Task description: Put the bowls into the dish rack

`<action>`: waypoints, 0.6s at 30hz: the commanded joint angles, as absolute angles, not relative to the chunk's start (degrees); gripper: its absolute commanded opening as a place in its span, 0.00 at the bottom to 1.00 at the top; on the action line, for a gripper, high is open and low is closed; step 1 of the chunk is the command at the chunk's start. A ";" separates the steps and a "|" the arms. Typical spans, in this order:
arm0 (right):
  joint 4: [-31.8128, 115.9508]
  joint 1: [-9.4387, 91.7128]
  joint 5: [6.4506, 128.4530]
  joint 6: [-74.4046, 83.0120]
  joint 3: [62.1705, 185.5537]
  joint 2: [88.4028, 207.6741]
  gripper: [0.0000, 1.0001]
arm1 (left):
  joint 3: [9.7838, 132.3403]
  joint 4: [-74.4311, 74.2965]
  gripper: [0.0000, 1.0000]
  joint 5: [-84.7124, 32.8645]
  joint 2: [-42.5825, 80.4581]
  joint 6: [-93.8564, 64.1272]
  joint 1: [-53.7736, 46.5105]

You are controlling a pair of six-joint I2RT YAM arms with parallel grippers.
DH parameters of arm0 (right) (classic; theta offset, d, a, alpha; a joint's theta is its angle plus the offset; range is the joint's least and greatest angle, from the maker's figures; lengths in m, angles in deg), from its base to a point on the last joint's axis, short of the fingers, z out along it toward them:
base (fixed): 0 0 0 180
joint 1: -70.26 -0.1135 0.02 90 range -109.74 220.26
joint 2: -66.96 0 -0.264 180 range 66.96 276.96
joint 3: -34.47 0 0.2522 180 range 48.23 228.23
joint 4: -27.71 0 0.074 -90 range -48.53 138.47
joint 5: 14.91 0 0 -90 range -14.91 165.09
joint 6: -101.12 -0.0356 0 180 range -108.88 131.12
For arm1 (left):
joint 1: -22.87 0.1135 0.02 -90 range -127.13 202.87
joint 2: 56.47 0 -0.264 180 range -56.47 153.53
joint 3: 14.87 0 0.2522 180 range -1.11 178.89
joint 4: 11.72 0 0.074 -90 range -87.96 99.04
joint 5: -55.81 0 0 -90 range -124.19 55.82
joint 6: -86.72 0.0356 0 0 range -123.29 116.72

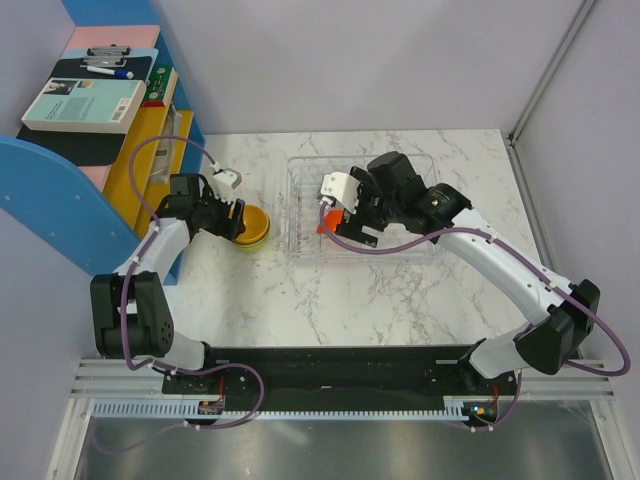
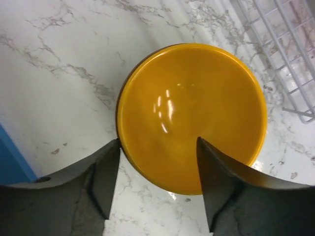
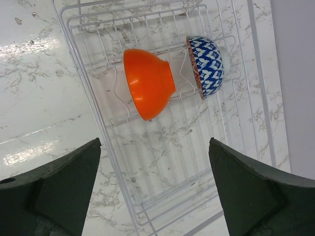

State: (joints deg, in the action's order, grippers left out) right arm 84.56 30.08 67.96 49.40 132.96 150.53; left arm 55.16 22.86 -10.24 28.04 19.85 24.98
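- Jaws of the left gripper point(image 2: 157, 147) stand spread astride the near rim of the yellow-orange bowl point(image 2: 192, 98), one finger outside and one over the inside, with no pinch that we can see.
- Jaws of the right gripper point(image 3: 155, 152) gape wide and empty above the dish rack point(image 3: 162, 191).
- Done, we judge: the red-orange bowl point(image 3: 147, 81) and the zigzag bowl point(image 3: 206, 66) stand on edge in the rack, side by side.
- Not yet loaded: the yellow-orange bowl, on the table point(image 1: 330, 300) just beside the rack (with a green bowl nested under it).
- We work on white marble; a blue shelf point(image 1: 50, 180) with books point(image 1: 85, 100) stands left, with plain pale walls around.
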 commanded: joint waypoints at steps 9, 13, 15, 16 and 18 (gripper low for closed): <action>81.03 29.92 65.78 48.21 130.85 147.64 0.98 | 59.01 21.02 0.32 -15.72 28.96 19.92 23.57; 80.76 30.01 66.04 48.03 130.93 147.20 0.98 | 59.97 21.46 0.02 -17.30 29.57 20.01 21.81; 80.59 29.92 65.86 47.77 130.85 147.11 0.98 | 60.76 21.72 0.02 -17.49 29.40 20.01 21.73; 80.24 29.92 65.86 47.59 130.76 146.94 0.98 | 61.03 21.81 0.02 -17.75 29.31 19.92 21.73; 79.80 30.01 66.30 47.24 130.76 146.76 0.98 | 61.82 22.25 0.02 -17.84 29.05 20.01 21.55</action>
